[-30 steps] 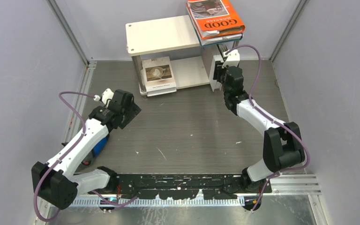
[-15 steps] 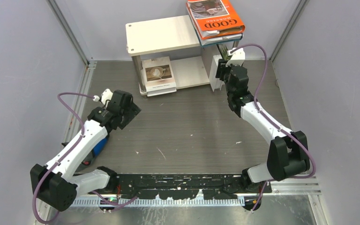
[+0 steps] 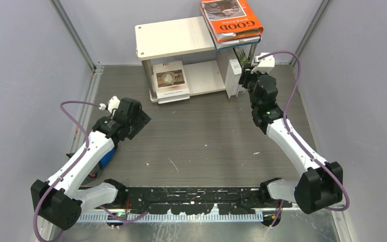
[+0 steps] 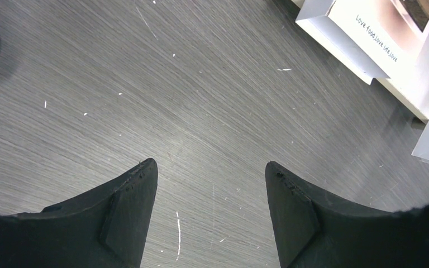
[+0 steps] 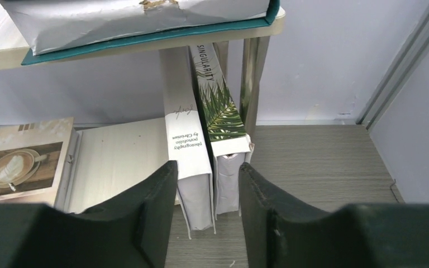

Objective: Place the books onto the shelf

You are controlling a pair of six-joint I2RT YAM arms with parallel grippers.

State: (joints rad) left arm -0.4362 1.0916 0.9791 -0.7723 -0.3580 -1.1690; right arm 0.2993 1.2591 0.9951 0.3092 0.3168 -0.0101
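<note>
The shelf (image 3: 174, 36) stands at the back of the table. An orange "GOOD" book (image 3: 232, 19) lies on a teal book (image 5: 145, 39) at the right end of its top board. The beige cup book (image 3: 170, 80) lies flat on the lower board (image 5: 123, 151). A plain grey-white book (image 5: 187, 145) and the palm-leaf book (image 5: 223, 117) stand upright side by side against the right leg (image 5: 254, 84). My right gripper (image 5: 208, 166) is open just in front of their near ends, holding nothing. My left gripper (image 4: 211, 164) hangs open over bare table, empty.
A small blue object (image 3: 108, 155) lies under the left arm near the left wall. Grey walls close in on three sides, with metal rails (image 3: 310, 30) at the back corners. A corner of the cup book (image 4: 385, 28) shows in the left wrist view.
My right arm has risen and moved slightly to the right, still by the two upright books, and its jaws have narrowed slightly. The left arm has barely moved.
</note>
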